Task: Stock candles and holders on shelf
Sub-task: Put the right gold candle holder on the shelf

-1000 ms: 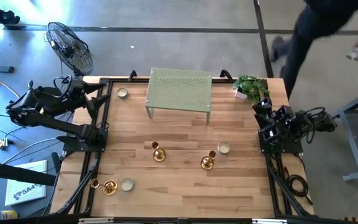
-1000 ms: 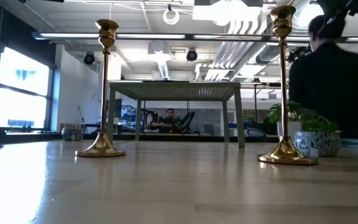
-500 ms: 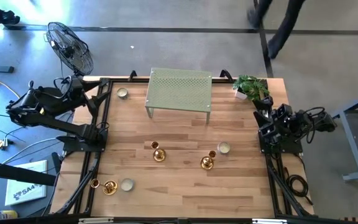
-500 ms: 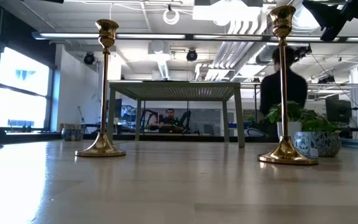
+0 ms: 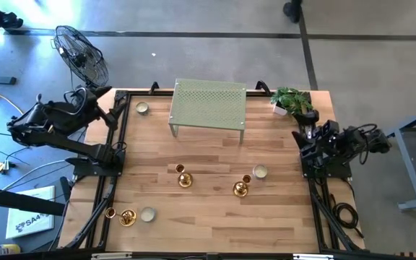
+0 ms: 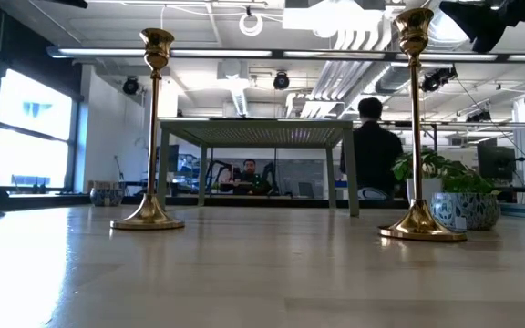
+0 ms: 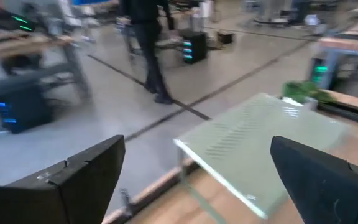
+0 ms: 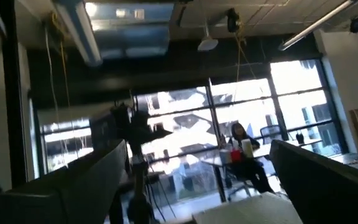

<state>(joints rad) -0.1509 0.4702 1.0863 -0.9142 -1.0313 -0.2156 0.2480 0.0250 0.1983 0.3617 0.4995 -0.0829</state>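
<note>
The sage-green shelf stands on its short legs at the far middle of the table; it also shows in the left wrist view and the low view. Two tall gold holders stand upright on their round bases mid-table. Another holder stands at the near left. The candles lie flat at the far left, beside the right holder and at the near left. My left gripper is open over the table's far-left edge. My right gripper is open at the right edge.
A potted plant stands at the table's far right corner. A fan stands on the floor beyond the far left corner. A person stands in the room behind the shelf. Bare wood lies between the shelf and the tall holders.
A person beyond the table's far right corner has walked away from the table into the room. My left gripper has shifted slightly at the far-left edge. The holders, the candles and the shelf have stayed where they were.
</note>
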